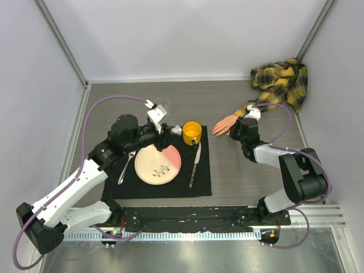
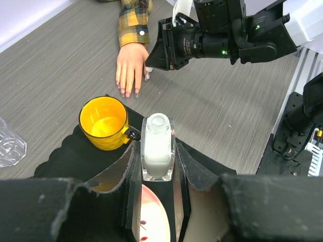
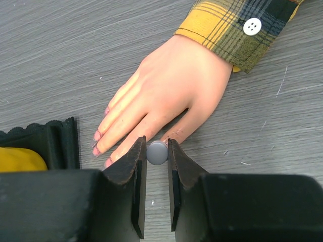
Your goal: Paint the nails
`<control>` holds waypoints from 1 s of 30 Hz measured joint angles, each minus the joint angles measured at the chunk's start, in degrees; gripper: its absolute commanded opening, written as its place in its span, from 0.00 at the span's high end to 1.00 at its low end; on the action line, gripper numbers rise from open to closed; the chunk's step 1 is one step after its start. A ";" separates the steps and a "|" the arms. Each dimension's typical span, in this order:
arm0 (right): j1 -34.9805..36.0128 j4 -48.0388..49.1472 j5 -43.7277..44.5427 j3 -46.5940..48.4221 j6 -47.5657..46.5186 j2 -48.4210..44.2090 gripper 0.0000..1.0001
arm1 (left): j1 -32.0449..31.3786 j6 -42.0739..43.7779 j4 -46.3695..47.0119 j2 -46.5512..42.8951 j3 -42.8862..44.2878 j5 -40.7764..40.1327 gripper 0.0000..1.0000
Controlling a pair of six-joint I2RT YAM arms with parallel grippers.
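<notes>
- Grey wood-grain table [image 1: 233,176] between white walls, seen from above: the mannequin hand [image 1: 224,125] lies palm down to the right of a black mat [image 1: 165,191], its plaid sleeve [image 1: 280,79] trailing to the far right corner. The right gripper [image 1: 238,128] sits just beside the hand. The left gripper [image 1: 164,132] hangs over the mat by a yellow mug [image 1: 192,133] and a plate [image 1: 157,164].
- Left wrist: the left gripper's fingers clamp a small clear bottle [image 2: 157,151] of milky liquid, its neck uncapped. Beyond the mug, the pinkish nails [image 2: 128,93] point toward the mat.
- Right wrist: narrow jaws pinch a small grey round piece [image 3: 157,153] right at the thumb tip. The fingertips rest on the table near the mat's edge.
</notes>
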 measured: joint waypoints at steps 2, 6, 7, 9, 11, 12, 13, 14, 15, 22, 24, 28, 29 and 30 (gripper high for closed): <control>0.00 0.07 -0.13 0.15 -0.07 0.42 0.99 | 0.00 0.00 0.00 0.00 0.00 0.00 1.00; 0.00 -0.20 -0.13 0.46 -0.13 0.37 0.99 | 0.00 0.00 0.00 0.00 0.00 0.00 1.00; 0.00 -0.42 -0.11 0.46 -0.15 0.15 0.99 | 0.00 0.00 0.00 0.00 0.00 0.00 1.00; 0.00 -0.96 -0.07 0.35 -0.20 -0.90 0.99 | 0.02 0.00 0.00 0.00 0.00 0.00 1.00; 0.00 -0.94 -0.02 0.37 -0.26 -1.81 0.99 | 0.00 0.00 0.00 0.00 0.00 0.09 1.00; 0.00 -0.94 0.13 0.39 -0.33 -2.16 0.99 | 0.02 0.00 0.00 0.00 0.00 0.22 1.00; 0.00 -1.07 0.26 0.39 -0.48 -2.25 0.99 | 0.00 0.00 0.00 0.00 0.00 0.26 1.00; 0.00 -1.22 0.35 0.39 -0.50 -2.25 0.99 | 0.02 0.00 0.00 0.00 0.00 0.26 1.00; 0.00 -1.51 0.37 0.39 -0.50 -2.25 0.99 | 0.00 0.00 0.00 0.00 0.00 0.28 1.00; 0.00 -1.73 0.42 0.39 -0.50 -2.21 0.99 | 0.00 0.00 0.00 0.00 0.00 0.39 1.00; 0.00 -1.73 0.42 0.39 -0.50 -1.99 0.99 | 0.00 0.00 0.00 0.00 0.00 0.39 1.00; 0.00 -1.73 0.74 0.61 -0.50 -0.52 0.99 | 0.02 0.00 0.00 0.00 0.00 0.39 1.00; 0.00 -1.75 0.79 0.66 -0.50 -0.24 0.99 | 0.00 0.00 0.00 0.00 0.00 0.39 1.00; 0.00 -1.84 0.83 0.68 -0.50 -0.02 0.99 | 0.00 0.00 0.00 0.00 0.00 0.39 1.00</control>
